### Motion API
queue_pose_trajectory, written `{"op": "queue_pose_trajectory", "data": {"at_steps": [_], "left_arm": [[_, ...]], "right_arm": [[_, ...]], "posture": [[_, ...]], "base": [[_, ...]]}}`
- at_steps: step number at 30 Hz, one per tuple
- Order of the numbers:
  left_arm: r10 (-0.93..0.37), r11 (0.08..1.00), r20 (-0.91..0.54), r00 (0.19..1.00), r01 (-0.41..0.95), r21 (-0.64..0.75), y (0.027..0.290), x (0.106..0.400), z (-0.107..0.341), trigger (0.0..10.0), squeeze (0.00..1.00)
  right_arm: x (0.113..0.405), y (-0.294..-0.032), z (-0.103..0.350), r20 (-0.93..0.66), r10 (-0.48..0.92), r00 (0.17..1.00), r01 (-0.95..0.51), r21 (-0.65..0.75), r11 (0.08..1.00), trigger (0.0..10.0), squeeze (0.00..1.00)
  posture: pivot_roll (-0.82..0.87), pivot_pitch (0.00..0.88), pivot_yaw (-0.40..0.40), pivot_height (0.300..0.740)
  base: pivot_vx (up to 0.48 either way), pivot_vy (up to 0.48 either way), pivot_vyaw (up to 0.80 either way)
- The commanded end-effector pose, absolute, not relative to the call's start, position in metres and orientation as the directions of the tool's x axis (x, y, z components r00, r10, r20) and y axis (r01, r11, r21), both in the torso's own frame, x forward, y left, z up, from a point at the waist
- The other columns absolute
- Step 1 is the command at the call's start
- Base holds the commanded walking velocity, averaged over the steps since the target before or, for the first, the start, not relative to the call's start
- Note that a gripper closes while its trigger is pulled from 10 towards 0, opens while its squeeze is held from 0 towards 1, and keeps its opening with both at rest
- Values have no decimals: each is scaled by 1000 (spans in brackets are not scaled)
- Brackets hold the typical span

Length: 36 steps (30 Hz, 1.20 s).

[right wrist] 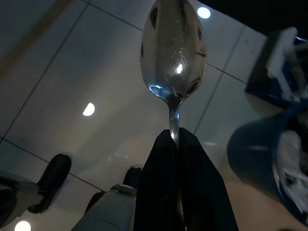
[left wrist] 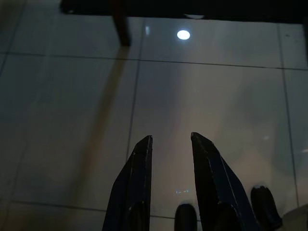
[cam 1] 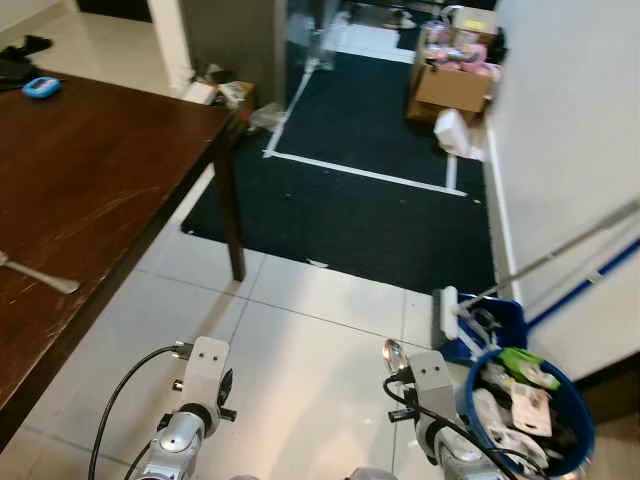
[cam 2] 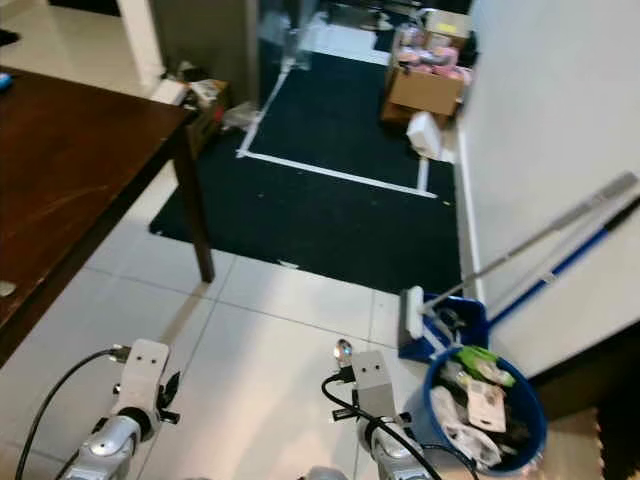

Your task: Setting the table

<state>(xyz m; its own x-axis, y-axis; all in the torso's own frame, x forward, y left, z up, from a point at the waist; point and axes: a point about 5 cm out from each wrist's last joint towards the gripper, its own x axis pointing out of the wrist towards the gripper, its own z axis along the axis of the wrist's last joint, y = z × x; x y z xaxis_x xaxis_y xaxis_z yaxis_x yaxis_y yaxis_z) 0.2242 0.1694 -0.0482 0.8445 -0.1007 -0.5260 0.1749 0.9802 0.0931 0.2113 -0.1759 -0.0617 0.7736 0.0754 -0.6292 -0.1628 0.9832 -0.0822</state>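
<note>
At far left on the dark wooden table [cam 1: 90,190] a fork [cam 1: 40,275] already lies near the edge, so we judge we're mid-carry with more cutlery. Our left gripper [left wrist: 171,144] hangs over the floor tiles [cam 1: 300,350], fingers parted and empty. Our right gripper [right wrist: 177,139] is clenched on the spoon [right wrist: 174,53] by its handle, beside the blue bucket [cam 1: 585,415]; next we turn left to the table and lay it near the fork.

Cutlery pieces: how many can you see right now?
2. A spoon clamped in the right gripper above the floor; another utensil lies on the wooden table. More may be out of frame.
</note>
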Motion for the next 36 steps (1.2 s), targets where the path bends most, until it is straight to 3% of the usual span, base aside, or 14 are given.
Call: {"op": "queue_pose_trajectory", "data": {"at_steps": [1,36], "left_arm": [[-105,979,-531,841,181,93,169,221,-50,10000,0],[-129,975,-557,821,206,78,166,220,-52,10000,0]], "right_arm": [[209,-176,-63,-639,77,765,-164,-78,983,10000,0],[206,-175,-65,-641,80,763,-160,-68,985,10000,0]], "posture": [[70,31,-26,740],[70,43,-21,740]], "base": [[0,0,800],[0,0,800]]}}
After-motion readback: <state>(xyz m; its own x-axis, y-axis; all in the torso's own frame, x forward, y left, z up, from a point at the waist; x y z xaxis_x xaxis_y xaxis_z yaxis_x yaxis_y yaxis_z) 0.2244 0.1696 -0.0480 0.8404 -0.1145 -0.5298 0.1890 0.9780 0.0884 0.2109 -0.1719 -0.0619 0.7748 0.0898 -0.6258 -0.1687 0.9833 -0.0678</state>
